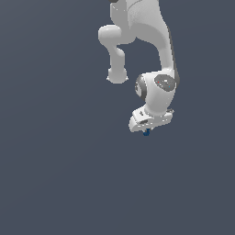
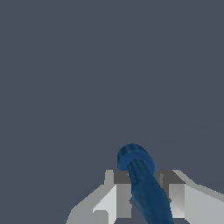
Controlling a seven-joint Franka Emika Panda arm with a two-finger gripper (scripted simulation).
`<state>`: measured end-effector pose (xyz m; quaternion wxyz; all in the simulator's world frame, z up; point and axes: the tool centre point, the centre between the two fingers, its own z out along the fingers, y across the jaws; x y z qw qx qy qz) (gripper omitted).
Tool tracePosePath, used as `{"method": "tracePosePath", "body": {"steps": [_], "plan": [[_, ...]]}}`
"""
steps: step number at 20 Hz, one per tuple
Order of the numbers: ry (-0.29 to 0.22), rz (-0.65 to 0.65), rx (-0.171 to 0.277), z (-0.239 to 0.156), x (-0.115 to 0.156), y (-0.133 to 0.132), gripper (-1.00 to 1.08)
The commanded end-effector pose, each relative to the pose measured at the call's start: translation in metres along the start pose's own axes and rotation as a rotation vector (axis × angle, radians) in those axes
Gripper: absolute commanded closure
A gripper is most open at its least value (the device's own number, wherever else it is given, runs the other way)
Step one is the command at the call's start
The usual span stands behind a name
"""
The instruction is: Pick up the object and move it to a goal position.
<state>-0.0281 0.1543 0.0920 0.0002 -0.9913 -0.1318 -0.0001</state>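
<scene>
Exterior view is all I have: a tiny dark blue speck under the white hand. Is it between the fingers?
Observer: Yes. In the wrist view the dark blue object sits between the two grey fingers of the hand.
Operator: What shape is it? Here it's only a dot.
Observer: Up close it is an elongated blue shaft that ends in a wider, rounded ring-like head.
Operator: Which way does the head point?
Observer: Out past the fingertips, away from the hand; the shaft runs back between the fingers.
Operator: Anything beyond it?
Observer: Only plain dark grey background; no goal marker shows in the wrist view.
</scene>
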Motion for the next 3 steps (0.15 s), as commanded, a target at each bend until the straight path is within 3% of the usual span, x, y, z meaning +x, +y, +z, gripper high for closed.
{"method": "tracePosePath", "body": {"steps": [1,3], "plan": [[0.0,0.002,0.0,-0.0012,0.0033,-0.004,1.08],[0.0,0.002,0.0,-0.0013,0.0039,-0.0045,1.08]]}}
